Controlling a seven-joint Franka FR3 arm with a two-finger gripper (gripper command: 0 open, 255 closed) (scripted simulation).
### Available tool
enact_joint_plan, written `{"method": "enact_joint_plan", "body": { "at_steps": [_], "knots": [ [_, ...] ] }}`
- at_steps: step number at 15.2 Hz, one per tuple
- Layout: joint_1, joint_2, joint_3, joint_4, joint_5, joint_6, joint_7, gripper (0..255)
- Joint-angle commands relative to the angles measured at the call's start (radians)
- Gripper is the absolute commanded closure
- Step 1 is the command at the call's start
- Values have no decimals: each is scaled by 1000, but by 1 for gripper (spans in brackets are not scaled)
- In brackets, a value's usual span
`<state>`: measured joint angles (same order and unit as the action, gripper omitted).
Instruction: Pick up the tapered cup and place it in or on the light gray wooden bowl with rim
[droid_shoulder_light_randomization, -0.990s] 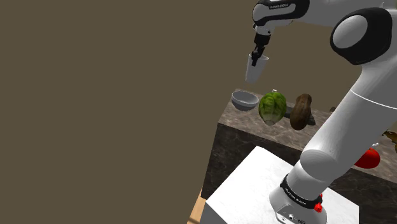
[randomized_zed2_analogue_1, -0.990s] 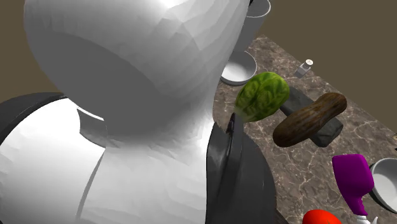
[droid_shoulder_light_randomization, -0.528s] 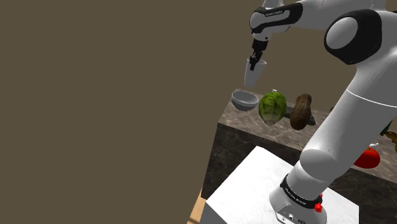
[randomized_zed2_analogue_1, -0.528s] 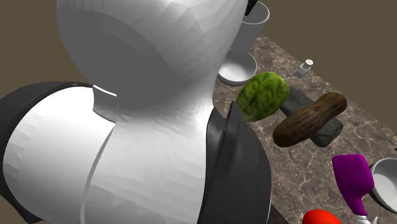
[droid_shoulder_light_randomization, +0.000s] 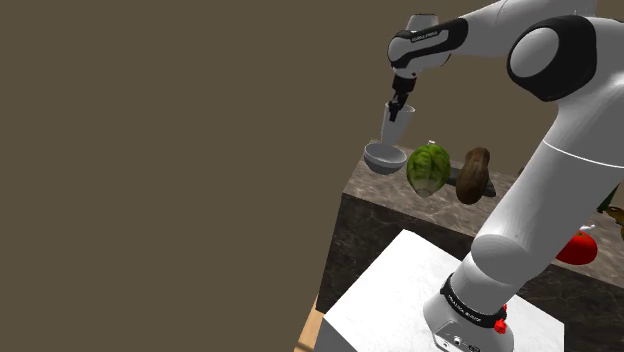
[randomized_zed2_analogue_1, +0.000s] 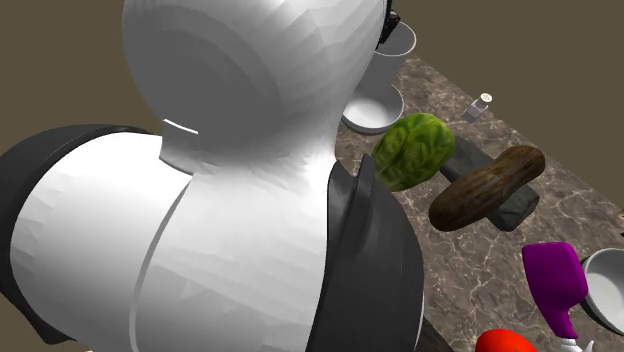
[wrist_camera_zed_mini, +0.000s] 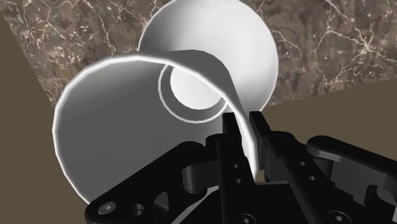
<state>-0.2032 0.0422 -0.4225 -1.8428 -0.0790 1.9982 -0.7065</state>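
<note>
The gripper (wrist_camera_zed_mini: 243, 124) has its 2 fingers clenched on the wall of the white tapered cup (wrist_camera_zed_mini: 108, 127), 1 inside the rim and 1 outside. The cup hangs upright directly over the light grey bowl (droid_shoulder_light_randomization: 380, 157). The shoulder view puts its base at the bowl's rim, but contact cannot be judged. A green leafy head (droid_shoulder_light_randomization: 428, 168) stands just beside the bowl, on the marbled counter (wrist_camera_zed_mini: 318, 44).
</note>
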Motion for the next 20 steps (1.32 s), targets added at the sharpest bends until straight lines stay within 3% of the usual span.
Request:
{"method": "enact_joint_plan", "body": {
  "at_steps": [1,8,15,16,20],
  "knots": [
    [0,-1,0,-26,-1,26,1,255],
    [-3,21,-1,-98,5,118,2,255],
    [-3,21,-1,-98,5,118,2,255],
    [-3,21,-2,-98,5,118,2,0],
    [-3,21,-2,-98,6,118,2,0]
  ]
}}
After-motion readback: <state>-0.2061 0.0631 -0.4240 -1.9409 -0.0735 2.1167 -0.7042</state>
